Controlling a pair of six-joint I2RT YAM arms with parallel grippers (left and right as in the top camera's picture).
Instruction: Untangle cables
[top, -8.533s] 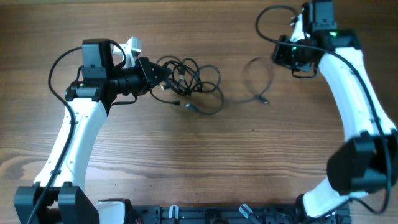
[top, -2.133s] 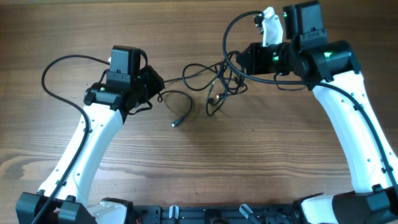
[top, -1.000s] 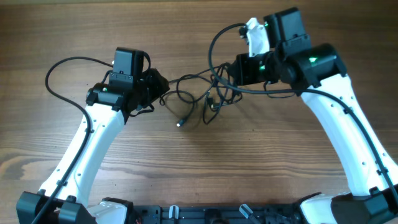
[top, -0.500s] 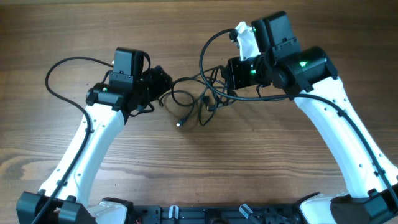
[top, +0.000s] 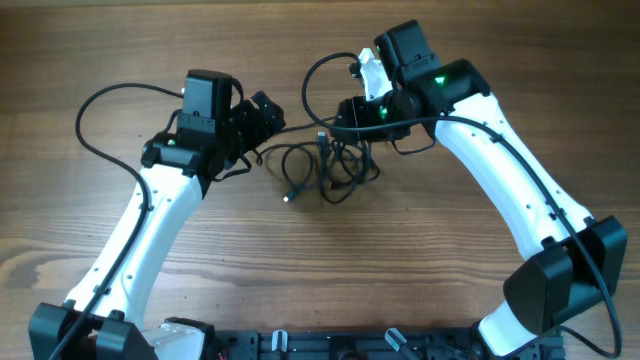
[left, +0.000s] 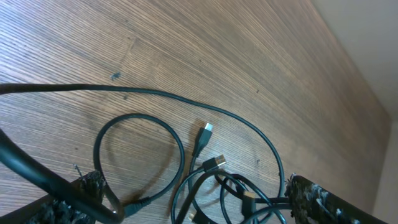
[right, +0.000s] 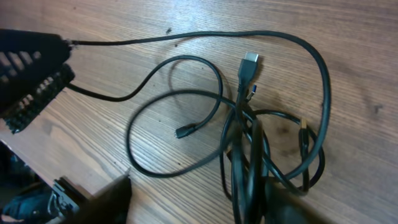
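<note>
Black cables (top: 333, 168), loose tangled loops

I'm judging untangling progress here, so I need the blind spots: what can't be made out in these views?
Overhead: how many cables form the clump; strands too thin and overlapped.
Left wrist: clump's lower part, cut off by the bottom edge.
Right wrist: crossings under a blurred finger of the right gripper.

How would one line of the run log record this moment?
left fingers: open | right fingers: open | cables: loose tangle on table, not held
</note>
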